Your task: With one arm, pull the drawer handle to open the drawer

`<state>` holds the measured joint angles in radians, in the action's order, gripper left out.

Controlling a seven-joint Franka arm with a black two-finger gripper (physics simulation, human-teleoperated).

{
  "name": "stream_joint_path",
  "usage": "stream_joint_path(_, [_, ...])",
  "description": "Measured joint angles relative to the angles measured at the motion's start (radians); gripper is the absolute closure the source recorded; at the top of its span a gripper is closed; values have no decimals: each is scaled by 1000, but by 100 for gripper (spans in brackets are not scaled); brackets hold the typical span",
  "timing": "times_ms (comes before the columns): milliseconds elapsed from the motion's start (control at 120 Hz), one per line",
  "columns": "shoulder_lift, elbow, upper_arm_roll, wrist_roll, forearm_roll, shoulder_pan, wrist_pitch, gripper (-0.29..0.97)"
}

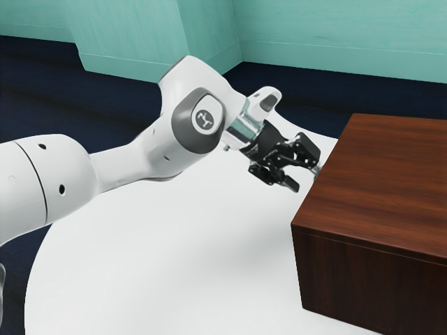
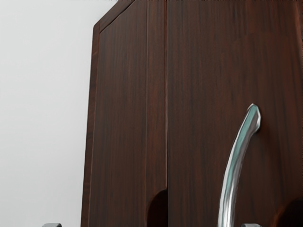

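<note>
A dark wooden cabinet (image 1: 384, 181) stands on the white table at the exterior view's right. My black gripper (image 1: 305, 171) is right against the cabinet's front face, fingers spread and open around a small silver handle (image 1: 319, 169). In the wrist view the curved metal handle (image 2: 236, 161) rises on the drawer front (image 2: 213, 71), lying between my fingertips (image 2: 250, 225) and closer to one of them. The wooden panels look flush with each other along the seam.
The white round table (image 1: 174, 265) stretches under my arm toward the exterior view's left. Beyond it are dark blue floor and teal walls (image 1: 335, 28). The cabinet's plain side panel (image 2: 123, 118) sits beside the drawer front.
</note>
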<state>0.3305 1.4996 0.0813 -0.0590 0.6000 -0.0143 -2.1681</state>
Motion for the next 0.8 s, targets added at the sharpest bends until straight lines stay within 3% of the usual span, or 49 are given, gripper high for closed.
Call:
stream_joint_path(333, [-2,-3,-2,-6,-23,8,-1,43])
stream_joint_path(800, [-24,9,-2,-21,-78,1,0,48])
